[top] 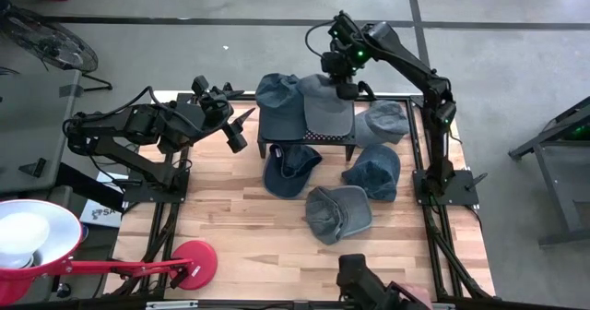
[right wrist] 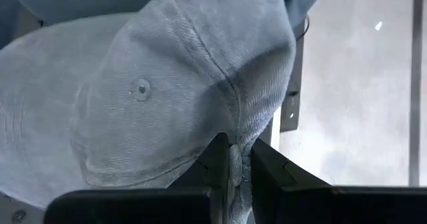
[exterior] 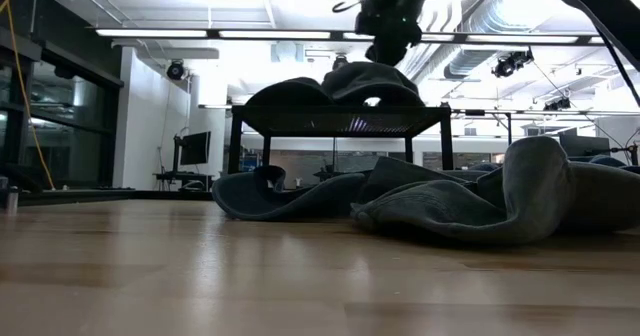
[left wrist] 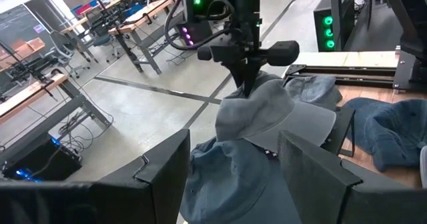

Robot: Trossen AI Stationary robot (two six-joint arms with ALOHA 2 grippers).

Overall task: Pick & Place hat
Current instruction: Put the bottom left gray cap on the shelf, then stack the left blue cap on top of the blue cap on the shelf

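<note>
Hat (top: 329, 110), the grey one, lies on the small black rack (top: 267, 148) at the far side of the table (top: 249, 245), around 12 o'clock from the table's middle. A darker blue cap (top: 277, 93) sits just beside it at its 9 o'clock. The right claw (top: 345, 89) stands over the grey hat's far edge and is closed tight on a fold of its cloth; the right wrist view shows the fabric pinched between the two fingers (right wrist: 212, 159). So the hat is directly under this claw and spreads away from it toward 6 o'clock, with its long axis running from far to near. The left claw (top: 232, 130) waits with its fingers spread and nothing in them, at 9 o'clock from the rack and a little apart from it. I think the right arm, being the nearer one, is the one to carry the hat. Three more caps (top: 337, 211) lie on the table in front of the rack.
</note>
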